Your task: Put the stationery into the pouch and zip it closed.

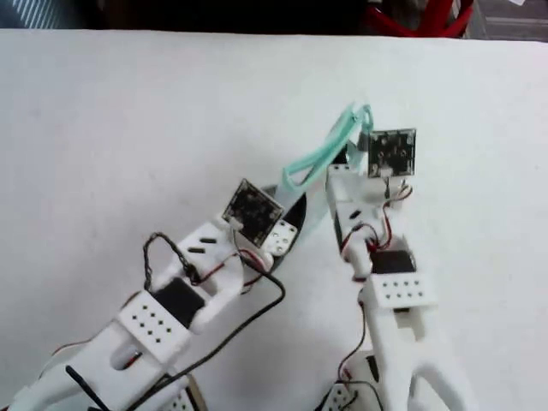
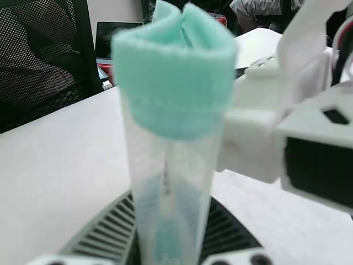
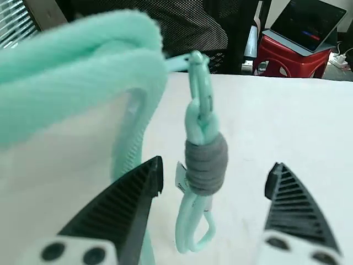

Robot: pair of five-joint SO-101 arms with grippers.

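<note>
Mint-green fabric trim over clear plastic walls: the slim zip pouch [image 1: 318, 161] is held up off the white table [image 1: 128, 128], slanting from the middle of the high view towards 1 o'clock. Through its clear side, the left wrist view shows a pale blue shape inside [image 2: 160, 234], probably stationery already loaded, though I cannot tell what it is. No loose items show on the table, so filling looks done and zipping looks like what is left; whether the zip is partly drawn I cannot tell.

The left gripper [image 1: 289, 224], coming in from 7 o'clock, is clamped on the pouch's lower end, so the pouch rises straight out of its jaws. The right gripper [image 3: 216, 165], coming in from 5 o'clock, stands spread wide and grips nothing. A mint cord loop bound with a grey wrap [image 3: 203, 149], likely the zip pull, hangs between its two black jaws, clear of both, with the pouch's trimmed edge just beside one jaw.
</note>
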